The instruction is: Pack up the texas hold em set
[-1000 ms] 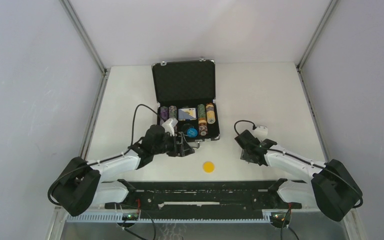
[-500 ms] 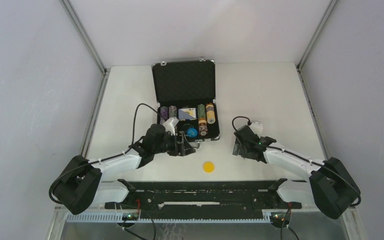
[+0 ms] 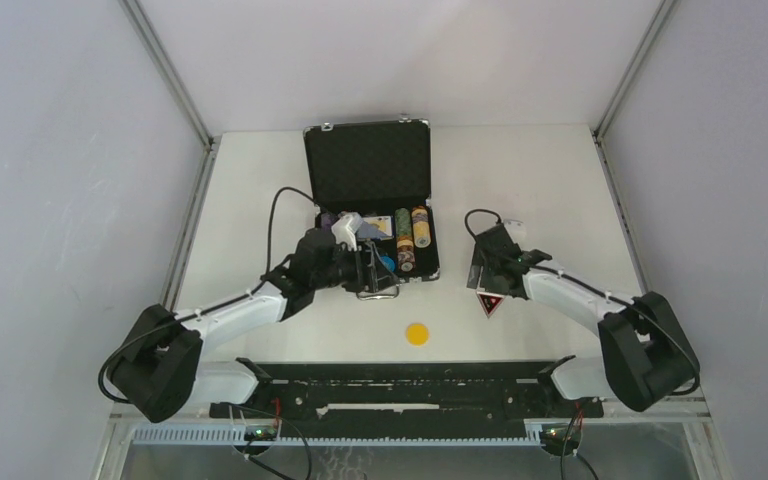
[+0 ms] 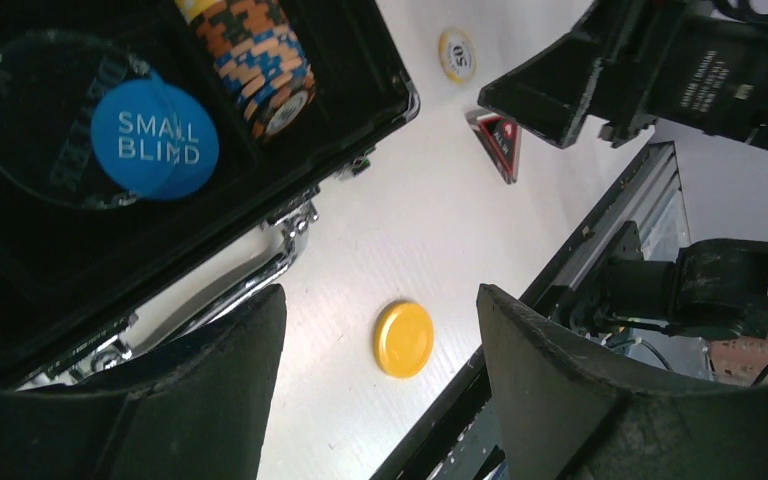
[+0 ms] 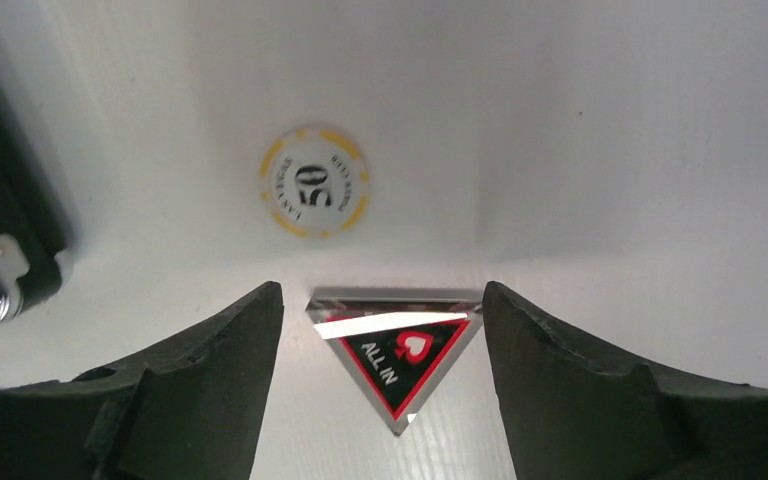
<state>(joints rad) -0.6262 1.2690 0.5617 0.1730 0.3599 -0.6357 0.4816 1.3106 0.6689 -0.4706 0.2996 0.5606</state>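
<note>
The black briefcase (image 3: 369, 167) lies open, with chip stacks (image 3: 411, 232) and a card deck inside. My left gripper (image 3: 378, 272) hovers open and empty over its front edge. In its view are the blue "small blind" button (image 4: 155, 138), a chip stack (image 4: 256, 55) and the yellow button (image 4: 404, 338) on the table. My right gripper (image 3: 480, 273) stands open right of the case. The red-black triangle token (image 5: 402, 357) lies flat on the table between its fingers, untouched, with a white-yellow chip (image 5: 314, 181) beyond it.
The yellow button (image 3: 418, 333) lies alone near the front rail (image 3: 400, 380). The triangle token (image 3: 489, 303) rests just right of the case's front corner. The case's metal handle (image 4: 270, 262) juts toward me. Grey walls enclose the white table.
My right gripper has opened wide and shifted back, away from the front rail, leaving the triangle token lying on the table. My left gripper has moved up over the case's front edge.
</note>
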